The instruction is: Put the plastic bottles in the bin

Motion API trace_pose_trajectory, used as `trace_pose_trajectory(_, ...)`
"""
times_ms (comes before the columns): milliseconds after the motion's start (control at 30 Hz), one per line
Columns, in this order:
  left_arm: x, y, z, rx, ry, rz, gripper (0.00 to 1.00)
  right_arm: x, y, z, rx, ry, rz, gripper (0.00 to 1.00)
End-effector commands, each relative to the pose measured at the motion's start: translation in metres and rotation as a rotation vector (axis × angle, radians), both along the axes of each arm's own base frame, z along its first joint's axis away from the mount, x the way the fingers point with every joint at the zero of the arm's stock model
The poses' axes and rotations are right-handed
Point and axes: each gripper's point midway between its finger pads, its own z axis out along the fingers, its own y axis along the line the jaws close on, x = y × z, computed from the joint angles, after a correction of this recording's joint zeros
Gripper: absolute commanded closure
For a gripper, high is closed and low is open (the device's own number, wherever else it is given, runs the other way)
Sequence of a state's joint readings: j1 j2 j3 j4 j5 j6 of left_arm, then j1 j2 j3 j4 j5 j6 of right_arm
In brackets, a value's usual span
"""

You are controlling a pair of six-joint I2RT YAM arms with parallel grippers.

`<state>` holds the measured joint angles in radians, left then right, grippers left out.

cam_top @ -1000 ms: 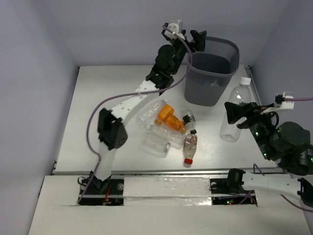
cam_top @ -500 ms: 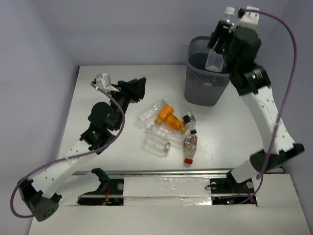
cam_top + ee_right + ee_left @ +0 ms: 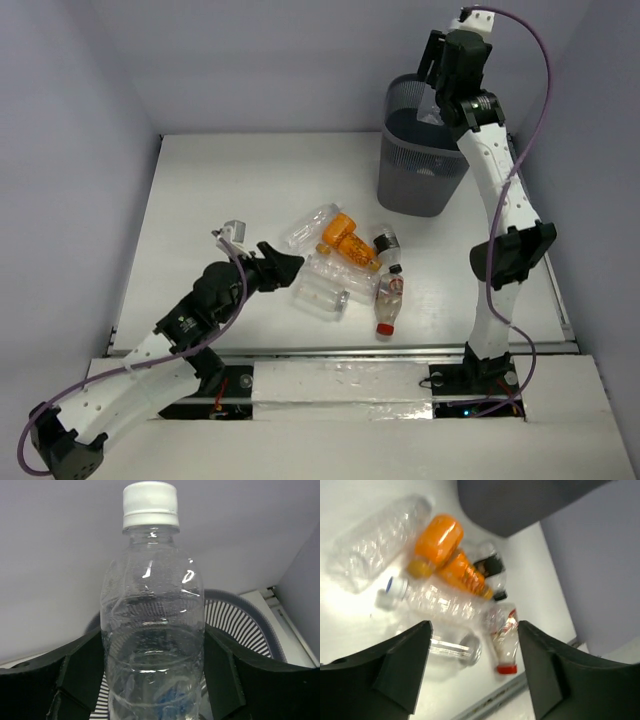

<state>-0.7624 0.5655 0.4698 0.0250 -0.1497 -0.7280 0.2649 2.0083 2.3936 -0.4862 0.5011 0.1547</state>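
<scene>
A white-capped clear bottle (image 3: 152, 630) is gripped by the right gripper (image 3: 154, 680) above the bin (image 3: 430, 175), at one o'clock on the table (image 3: 200, 200). The left gripper (image 3: 288, 267), jaws parted and empty, is held at nine o'clock of the heaped bottles (image 3: 345, 262).

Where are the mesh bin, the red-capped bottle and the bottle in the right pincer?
mesh bin (image 3: 420, 185): top view, front wall.
red-capped bottle (image 3: 387, 300): top view, body.
white-capped bottle (image 3: 152, 630): right wrist view, body.

A robotics lab test cell is shown. A flat white tabletop (image 3: 220, 180) is enclosed by plain pale lavender walls (image 3: 260, 60), and two white-and-black jointed robot arms (image 3: 497, 185), trailed by purple cables (image 3: 547, 62), are bolted at its near edge.
</scene>
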Motion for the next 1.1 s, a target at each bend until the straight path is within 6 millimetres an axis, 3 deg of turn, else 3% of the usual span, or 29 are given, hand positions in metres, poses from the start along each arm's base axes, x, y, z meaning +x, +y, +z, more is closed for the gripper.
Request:
trace_pose_trajectory(0, -0.015, -0.008, -0.016, -0.042, 0.077, -0.054, 0.3, -0.004, -0.005, 0.027, 0.012, -0.075, -0.023, 0.2)
trace_pose_trajectory(67, -0.017, -0.005, -0.027, -0.026, 0.11, -0.044, 0.22, -0.004, -0.003, 0.025, 0.015, -0.073, -0.015, 0.05)
trace_pose_trajectory(133, -0.019, -0.001, -0.042, -0.006, 0.141, -0.034, 0.13, -0.006, -0.002, 0.03, 0.019, -0.082, -0.003, 0.01)
trace_pose_trajectory(233, -0.022, 0.0, -0.068, 0.02, 0.207, -0.022, 0.07, -0.016, -0.002, 0.049, 0.036, -0.114, 0.015, 0.0)
trace_pose_trajectory(333, -0.029, -0.006, -0.092, 0.005, 0.282, -0.028, 0.06, -0.045, -0.002, 0.074, 0.078, -0.145, 0.049, 0.0)
trace_pose_trajectory(367, -0.027, -0.006, -0.09, 0.001, 0.275, -0.021, 0.06, -0.045, 0.0, 0.074, 0.094, -0.145, 0.06, 0.0)
trace_pose_trajectory(400, -0.033, -0.008, -0.105, 0.019, 0.313, -0.027, 0.06, -0.063, -0.002, 0.075, 0.112, -0.14, 0.072, 0.0)
trace_pose_trajectory(433, -0.028, -0.011, -0.103, 0.0, 0.304, -0.019, 0.05, -0.075, 0.003, 0.073, 0.133, -0.137, 0.091, 0.02)
trace_pose_trajectory(500, -0.026, -0.014, -0.121, 0.043, 0.342, -0.001, 0.05, -0.098, 0.015, 0.076, 0.2, -0.192, 0.162, 0.1)
trace_pose_trajectory(533, -0.024, -0.02, -0.12, 0.039, 0.336, -0.006, 0.05, -0.125, 0.019, 0.053, 0.216, -0.162, 0.193, 0.16)
trace_pose_trajectory(567, -0.022, -0.022, -0.123, 0.059, 0.34, 0.002, 0.05, -0.137, 0.028, 0.056, 0.254, -0.203, 0.245, 0.4)
trace_pose_trajectory(600, -0.017, -0.025, -0.129, 0.091, 0.358, 0.015, 0.04, -0.147, 0.028, 0.045, 0.269, -0.193, 0.264, 0.59)
trace_pose_trajectory(633, -0.016, -0.027, -0.131, 0.109, 0.361, 0.018, 0.04, -0.165, 0.033, 0.022, 0.273, -0.156, 0.293, 0.73)
trace_pose_trajectory(667, -0.014, -0.028, -0.133, 0.13, 0.357, 0.035, 0.04, -0.176, 0.045, 0.01, 0.283, -0.129, 0.339, 0.81)
trace_pose_trajectory(700, -0.009, -0.028, -0.136, 0.149, 0.363, 0.055, 0.04, -0.185, 0.05, -0.002, 0.283, -0.105, 0.359, 0.81)
trace_pose_trajectory(733, -0.009, -0.028, -0.137, 0.16, 0.361, 0.063, 0.04, -0.193, 0.055, -0.014, 0.287, -0.082, 0.382, 0.79)
trace_pose_trajectory(767, -0.005, -0.026, -0.137, 0.168, 0.352, 0.088, 0.03, -0.206, 0.058, -0.038, 0.282, -0.033, 0.41, 0.65)
trace_pose_trajectory(833, -0.002, -0.024, -0.141, 0.195, 0.358, 0.105, 0.01, -0.222, 0.066, -0.061, 0.289, 0.02, 0.448, 0.45)
trace_pose_trajectory(867, -0.002, -0.024, -0.141, 0.208, 0.356, 0.112, 0.01, -0.234, 0.066, -0.084, 0.303, 0.057, 0.468, 0.26)
trace_pose_trajectory(933, 0.002, -0.03, -0.134, 0.193, 0.349, 0.111, 0.01, -0.247, 0.074, -0.103, 0.306, 0.088, 0.509, 0.16)
trace_pose_trajectory(1000, -0.006, -0.047, -0.122, 0.132, 0.356, 0.051, 0.01, -0.259, 0.078, -0.126, 0.301, 0.133, 0.535, 0.14)
trace_pose_trajectory(1067, -0.013, -0.061, -0.111, 0.078, 0.355, 0.017, 0.01, -0.265, 0.082, -0.136, 0.3, 0.157, 0.558, 0.14)
